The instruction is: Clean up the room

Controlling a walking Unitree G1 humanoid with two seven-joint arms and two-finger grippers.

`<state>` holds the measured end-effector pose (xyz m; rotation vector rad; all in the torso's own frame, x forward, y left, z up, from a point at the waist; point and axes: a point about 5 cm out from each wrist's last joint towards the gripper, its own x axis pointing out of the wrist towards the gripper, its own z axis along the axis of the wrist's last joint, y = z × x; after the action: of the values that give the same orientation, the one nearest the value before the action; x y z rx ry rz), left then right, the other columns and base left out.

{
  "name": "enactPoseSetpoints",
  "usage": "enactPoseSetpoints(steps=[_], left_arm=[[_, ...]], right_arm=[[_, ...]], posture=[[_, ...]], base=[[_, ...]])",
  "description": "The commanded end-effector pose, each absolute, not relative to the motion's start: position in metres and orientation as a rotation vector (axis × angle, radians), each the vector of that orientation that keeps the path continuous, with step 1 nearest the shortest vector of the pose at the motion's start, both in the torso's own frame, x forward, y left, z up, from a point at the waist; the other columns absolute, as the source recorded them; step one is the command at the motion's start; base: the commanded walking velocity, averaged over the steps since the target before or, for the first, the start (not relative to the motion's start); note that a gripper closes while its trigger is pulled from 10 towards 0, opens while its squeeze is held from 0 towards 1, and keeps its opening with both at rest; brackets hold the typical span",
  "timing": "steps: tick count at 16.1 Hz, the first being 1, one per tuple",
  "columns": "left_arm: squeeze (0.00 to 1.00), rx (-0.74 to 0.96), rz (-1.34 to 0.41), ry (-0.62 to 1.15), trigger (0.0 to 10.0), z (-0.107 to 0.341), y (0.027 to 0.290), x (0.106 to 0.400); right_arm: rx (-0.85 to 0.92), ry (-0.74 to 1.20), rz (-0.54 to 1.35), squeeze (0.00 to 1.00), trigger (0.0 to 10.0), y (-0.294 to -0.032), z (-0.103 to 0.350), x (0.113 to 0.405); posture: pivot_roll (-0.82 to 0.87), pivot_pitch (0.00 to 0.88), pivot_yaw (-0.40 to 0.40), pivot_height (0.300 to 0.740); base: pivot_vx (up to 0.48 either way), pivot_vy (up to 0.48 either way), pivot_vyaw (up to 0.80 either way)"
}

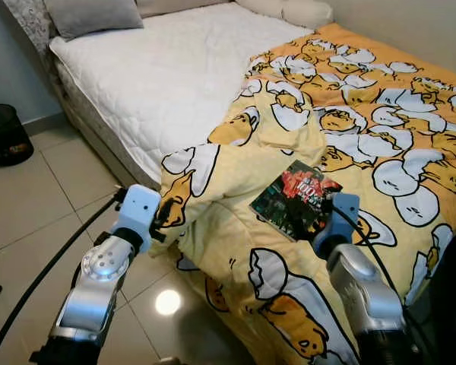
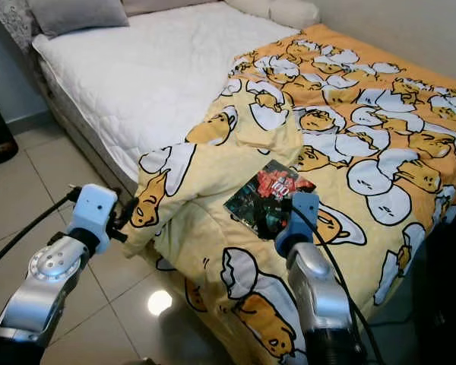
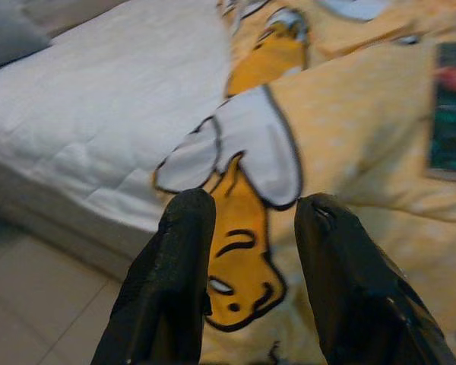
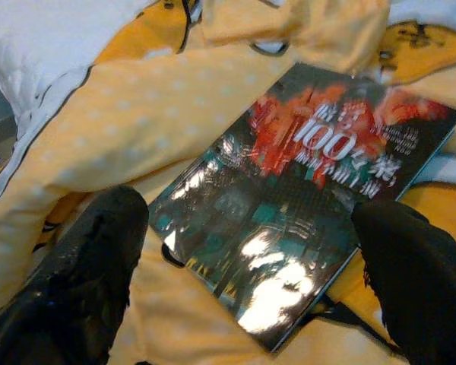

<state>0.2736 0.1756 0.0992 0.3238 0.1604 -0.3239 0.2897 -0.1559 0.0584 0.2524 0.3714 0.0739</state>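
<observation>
We see the book [image 1: 297,198], a glossy dark-covered volume with red artwork and white lettering, lying flat on the yellow cartoon-print duvet [image 1: 380,129] near the foot-side edge of the bed [image 1: 159,68]. The right claw [image 4: 251,251] sits directly over the book's near corner, its two black fingers [image 4: 91,258] spread wide and straddling the cover, one to each side, with nothing yet held. The book thus lies straight ahead of this claw and close beneath it. We judge its long axis to run diagonally, from the near corner by the claw up and away toward the far right of the bed, roughly along the fingers' own line of sight. The left claw [image 3: 247,281], moderately open and empty, hovers beside the duvet's hanging edge, well apart from the book; the right arm is clearly the nearer.
</observation>
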Motion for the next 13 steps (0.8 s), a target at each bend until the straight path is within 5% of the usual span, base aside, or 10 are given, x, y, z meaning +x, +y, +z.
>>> enactPoseSetpoints(steps=[1,2,4,13], left_arm=[[0.41,0.316,-0.430,0.148,10.0,0.101,0.166,0.269],[0.41,0.287,-0.568,0.179,10.0,0.097,0.158,0.263],[0.41,0.301,-0.689,0.232,10.0,0.089,0.159,0.260],[0.41,0.341,-0.824,0.300,10.0,0.092,0.177,0.233]], right_arm=[[0.313,0.424,0.058,1.00,10.0,-0.158,0.052,0.295],[0.397,0.469,0.068,1.00,10.0,-0.154,0.047,0.305],[0.505,0.510,0.033,0.00,10.0,-0.154,0.039,0.319],[0.592,0.498,-0.189,0.00,10.0,-0.181,0.036,0.335]], posture=[[0.08,0.000,-0.040,0.740],[0.11,0.000,-0.054,0.740],[0.14,0.000,-0.057,0.740],[0.19,0.000,-0.029,0.740]], base=[[0.000,0.000,0.00],[0.000,0.000,0.00],[0.000,0.000,0.00],[0.000,0.000,0.00]])
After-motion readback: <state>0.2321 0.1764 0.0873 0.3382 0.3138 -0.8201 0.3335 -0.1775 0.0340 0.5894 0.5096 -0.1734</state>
